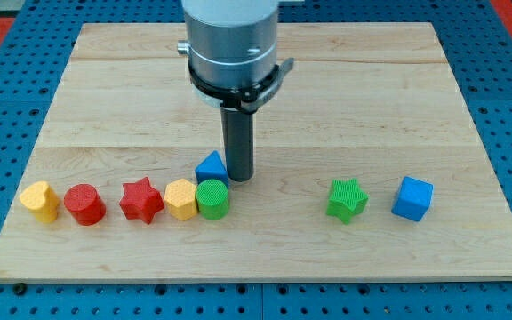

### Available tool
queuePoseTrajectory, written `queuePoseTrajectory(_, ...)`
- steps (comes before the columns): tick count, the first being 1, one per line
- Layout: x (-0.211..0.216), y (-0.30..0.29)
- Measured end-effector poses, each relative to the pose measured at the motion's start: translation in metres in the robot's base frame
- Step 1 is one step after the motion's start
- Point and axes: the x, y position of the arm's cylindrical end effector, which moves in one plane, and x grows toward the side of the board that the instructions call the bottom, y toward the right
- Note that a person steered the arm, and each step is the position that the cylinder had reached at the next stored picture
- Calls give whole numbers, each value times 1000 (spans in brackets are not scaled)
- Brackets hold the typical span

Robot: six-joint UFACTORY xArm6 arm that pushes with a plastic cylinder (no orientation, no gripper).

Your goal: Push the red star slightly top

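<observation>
The red star lies on the wooden board near the view's bottom left, in a row of blocks. My tip touches down to the right of the blue triangular block and just above-right of the green cylinder. The tip is well to the right of the red star and slightly above it, apart from it. The yellow hexagon sits between the star and the green cylinder.
A red cylinder and a yellow heart lie left of the star. A green star and a blue cube lie at the right. The arm's grey body hangs over the board's top middle.
</observation>
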Motion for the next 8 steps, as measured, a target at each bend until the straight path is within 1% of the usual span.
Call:
queuePoseTrajectory(1, 37, 34)
queuePoseTrajectory(2, 45, 6)
queuePoseTrajectory(3, 51, 0)
queuePoseTrajectory(4, 61, -33)
queuePoseTrajectory(6, 61, -74)
queuePoseTrajectory(7, 68, -104)
queuePoseTrajectory(8, 69, -147)
